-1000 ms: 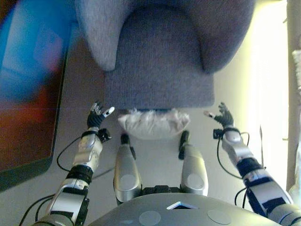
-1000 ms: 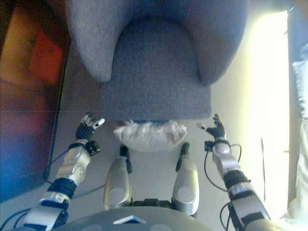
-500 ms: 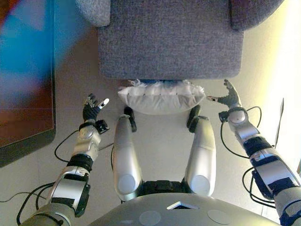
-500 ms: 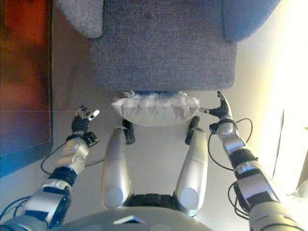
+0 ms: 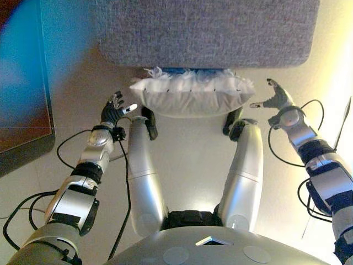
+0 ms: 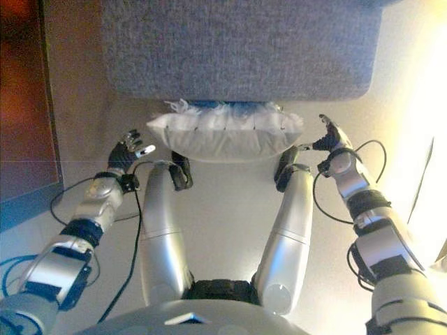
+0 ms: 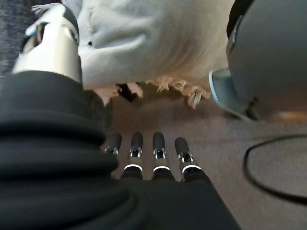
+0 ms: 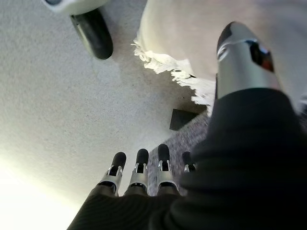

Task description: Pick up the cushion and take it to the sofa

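A white cushion (image 5: 190, 95) with a fringed edge lies on the floor against the front of the grey sofa (image 5: 204, 30). It also shows in the left wrist view (image 7: 153, 43) and the right wrist view (image 8: 192, 33). My left hand (image 5: 114, 110) is open, just left of the cushion's left end, not touching it. My right hand (image 5: 276, 98) is open, just right of the cushion's right end, thumb toward it. In both wrist views the fingers (image 7: 146, 148) are straight and hold nothing.
A dark low table or panel (image 5: 22, 83) stands on the left beside the sofa. Pale floor (image 5: 190, 149) lies between me and the cushion. Bright light falls on the floor at the right.
The camera has tilted down and closer: the sofa has slid up partly out of view. Both hands have come level with the cushion's ends, the left one closer to it.
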You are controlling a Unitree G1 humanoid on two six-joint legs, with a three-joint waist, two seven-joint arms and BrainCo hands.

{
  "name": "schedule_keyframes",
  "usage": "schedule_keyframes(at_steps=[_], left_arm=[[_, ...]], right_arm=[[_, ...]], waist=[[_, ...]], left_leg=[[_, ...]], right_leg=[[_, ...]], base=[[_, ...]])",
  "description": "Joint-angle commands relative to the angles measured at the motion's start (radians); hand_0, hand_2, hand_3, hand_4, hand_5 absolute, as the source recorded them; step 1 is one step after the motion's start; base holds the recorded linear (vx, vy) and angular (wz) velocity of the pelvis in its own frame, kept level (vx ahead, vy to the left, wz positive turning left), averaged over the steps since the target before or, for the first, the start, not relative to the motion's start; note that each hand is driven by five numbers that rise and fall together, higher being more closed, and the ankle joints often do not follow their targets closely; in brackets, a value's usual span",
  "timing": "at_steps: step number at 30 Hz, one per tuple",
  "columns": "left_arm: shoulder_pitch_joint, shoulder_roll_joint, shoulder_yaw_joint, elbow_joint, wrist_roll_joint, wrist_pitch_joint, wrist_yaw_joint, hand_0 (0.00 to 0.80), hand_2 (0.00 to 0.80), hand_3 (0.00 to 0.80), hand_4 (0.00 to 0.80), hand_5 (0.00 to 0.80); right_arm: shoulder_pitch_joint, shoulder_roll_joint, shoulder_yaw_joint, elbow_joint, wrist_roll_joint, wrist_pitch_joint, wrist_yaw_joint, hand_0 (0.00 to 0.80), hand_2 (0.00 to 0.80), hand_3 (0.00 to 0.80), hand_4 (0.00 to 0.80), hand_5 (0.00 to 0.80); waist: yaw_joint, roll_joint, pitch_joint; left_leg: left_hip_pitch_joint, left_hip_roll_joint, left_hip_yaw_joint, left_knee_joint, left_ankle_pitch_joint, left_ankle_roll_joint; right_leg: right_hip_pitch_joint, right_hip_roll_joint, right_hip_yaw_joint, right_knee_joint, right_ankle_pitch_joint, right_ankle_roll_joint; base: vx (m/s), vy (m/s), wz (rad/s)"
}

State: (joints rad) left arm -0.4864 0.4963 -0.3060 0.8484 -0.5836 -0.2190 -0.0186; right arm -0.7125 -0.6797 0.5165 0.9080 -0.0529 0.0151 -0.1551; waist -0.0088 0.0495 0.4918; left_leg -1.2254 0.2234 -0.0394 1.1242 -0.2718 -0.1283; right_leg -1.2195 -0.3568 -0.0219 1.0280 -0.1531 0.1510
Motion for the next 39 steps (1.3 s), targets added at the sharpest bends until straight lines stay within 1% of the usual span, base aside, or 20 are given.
schedule_keyframes(at_steps=[1,3,4,7,10,16,23,28,33,39], left_arm=[[0.023,0.041,-0.047,-0.011,-0.015,-0.015,-0.022,0.0,0.0,0.0,0.0,0.0],[0.003,0.056,-0.072,-0.011,0.012,-0.007,-0.002,0.0,0.0,0.0,0.0,0.0],[-0.011,0.062,-0.084,-0.004,0.039,-0.002,0.025,0.0,0.0,0.0,0.0,0.0],[-0.047,0.079,-0.12,0.028,0.131,-0.009,0.102,0.0,0.0,0.0,0.0,0.0],[-0.083,0.083,-0.144,0.053,0.175,-0.011,0.145,0.0,0.0,0.0,0.0,0.0],[-0.11,0.076,-0.168,0.059,0.169,0.006,0.146,0.0,0.0,0.0,0.0,0.0],[-0.136,0.056,-0.18,0.085,0.158,0.003,0.15,0.0,0.0,0.0,0.0,0.0],[-0.166,0.032,-0.202,0.095,0.174,0.02,0.136,0.0,0.0,0.0,0.0,0.0],[-0.206,-0.002,-0.24,0.098,0.185,0.027,0.101,0.0,0.0,0.0,0.0,0.0],[-0.235,-0.048,-0.266,0.077,0.166,0.014,0.122,0.0,0.0,0.0,0.0,0.0]], right_arm=[[0.014,-0.073,0.029,0.015,-0.114,0.002,0.0,0.0,0.0,0.0,0.0,0.0],[-0.007,-0.09,0.059,0.009,-0.126,-0.009,-0.003,0.0,0.0,0.0,0.0,0.0],[-0.02,-0.094,0.072,0.007,-0.124,-0.018,-0.004,0.0,0.0,0.0,0.0,0.0],[-0.049,-0.095,0.095,0.004,-0.1,-0.039,-0.013,0.0,0.0,0.0,0.0,0.0],[-0.076,-0.089,0.117,-0.007,-0.094,-0.057,-0.019,0.0,0.0,0.0,0.0,0.0],[-0.1,-0.078,0.16,-0.053,-0.14,-0.063,-0.013,0.0,0.0,0.0,0.0,0.0],[-0.133,-0.051,0.203,-0.043,-0.163,-0.067,-0.004,0.0,0.0,0.0,0.0,0.0],[-0.18,-0.013,0.233,-0.034,-0.189,-0.037,0.022,0.0,0.0,0.0,0.0,0.0],[-0.216,0.031,0.26,-0.002,-0.177,-0.001,0.038,0.0,0.0,0.0,0.0,0.0],[-0.232,0.086,0.269,0.018,-0.177,0.007,0.016,0.0,0.0,0.0,0.0,0.0]], waist=[[-0.005,0.003,-0.034],[-0.008,0.004,-0.029],[-0.009,0.004,-0.026],[-0.014,0.003,-0.023],[-0.019,0.002,-0.015],[-0.027,0.006,-0.004],[-0.03,0.01,-0.001],[-0.028,0.01,0.002],[-0.028,0.01,0.006],[-0.03,0.008,0.01]], left_leg=[[-0.002,0.002,0.018,-0.016,-0.027,0.029],[-0.025,0.0,0.017,0.007,-0.031,0.03],[-0.037,0.0,0.017,0.017,-0.031,0.031],[-0.056,0.002,0.016,0.034,-0.035,0.03],[-0.067,0.004,0.018,0.042,-0.039,0.03],[-0.078,0.005,0.02,0.055,-0.045,0.025],[-0.089,0.006,0.02,0.069,-0.047,0.02],[-0.103,0.008,0.017,0.075,-0.046,0.014],[-0.103,0.009,0.021,0.064,-0.044,0.011],[-0.11,0.008,0.018,0.065,-0.043,0.009]], right_leg=[[0.009,-0.021,0.051,0.071,-0.045,-0.007],[-0.016,-0.017,0.058,0.091,-0.046,-0.008],[-0.027,-0.015,0.061,0.1,-0.048,-0.01],[-0.047,-0.011,0.063,0.113,-0.054,-0.012],[-0.06,-0.009,0.062,0.124,-0.064,-0.014],[-0.075,-0.008,0.061,0.14,-0.075,-0.016],[-0.088,-0.007,0.066,0.155,-0.082,-0.018],[-0.105,-0.005,0.068,0.165,-0.085,-0.018],[-0.105,-0.004,0.062,0.154,-0.08,-0.016],[-0.113,0.002,0.062,0.154,-0.076,-0.015]], base=[[0.0,0.0,0.0],[0.0,0.013,-0.04],[0.001,0.006,-0.04],[0.0,0.0,0.0],[0.0,0.0,0.0],[0.0,0.0,0.0],[0.002,0.004,0.01],[0.0,0.0,0.0],[0.0,0.0,0.0],[0.0,0.0,0.0]])
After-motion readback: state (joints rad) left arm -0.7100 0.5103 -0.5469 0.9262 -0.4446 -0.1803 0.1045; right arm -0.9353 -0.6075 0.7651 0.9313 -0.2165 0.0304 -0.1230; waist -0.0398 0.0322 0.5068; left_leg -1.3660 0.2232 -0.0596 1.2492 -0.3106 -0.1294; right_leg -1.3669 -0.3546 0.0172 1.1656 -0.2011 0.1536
